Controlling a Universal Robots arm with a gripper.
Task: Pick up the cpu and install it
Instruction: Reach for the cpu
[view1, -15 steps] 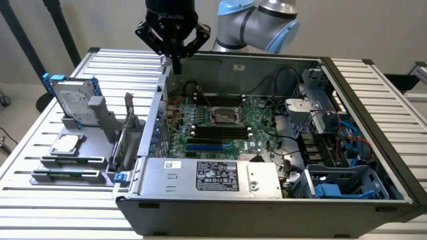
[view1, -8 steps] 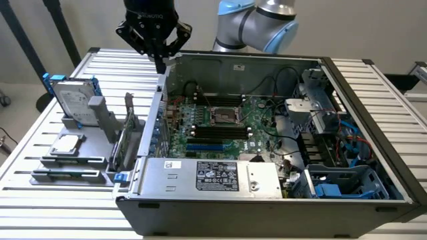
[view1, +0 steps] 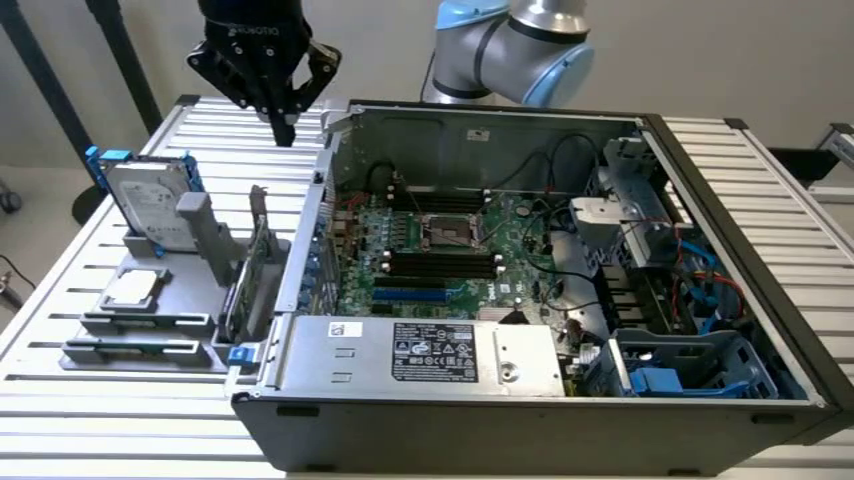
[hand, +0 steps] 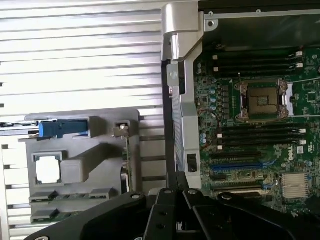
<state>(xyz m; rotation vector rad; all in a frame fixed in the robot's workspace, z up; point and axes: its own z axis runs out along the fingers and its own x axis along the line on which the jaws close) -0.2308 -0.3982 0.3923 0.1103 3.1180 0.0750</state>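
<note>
Pincer: the pincer (view1: 283, 132) is closed, empty, its black fingers (hand: 169, 186) pressed together to a point
Pincer place: it hangs above the far edge of the surface (view1: 80, 420), just outside the case wall on the exterior view's left, touching nothing
Cpu: the cpu (view1: 131, 288) lies flat, metal top up, in a square pocket of the holder (view1: 198, 285), near the surface's edge on the exterior view's left and well apart from the pincer
Holder: a grey moulded block resting on the surface, just beside the case
Hard drive: the hard drive (view1: 147, 200) stands upright in its blue frame at the holder's far end, beyond the cpu
Card: a thin card (view1: 256, 265) stands on edge along the side of the holder nearest the case
Memory sticks: two long thin memory sticks (view1: 134, 350) lie in grooves at the holder's near end, just in front of the cpu
Case: the computer case (view1: 534, 400) lies on its side, open at the top, across the middle of the surface
Board: the green board (view1: 514, 225) faces up on the case floor
Socket: the socket (view1: 451, 232) sits mid-board, a metal frame around a bare square, with long black rows on either side
Arm: the grey and light-blue arm (view1: 514, 45) rises behind the case's far wall
Surface: pale and slatted, running under both holder and case
</note>
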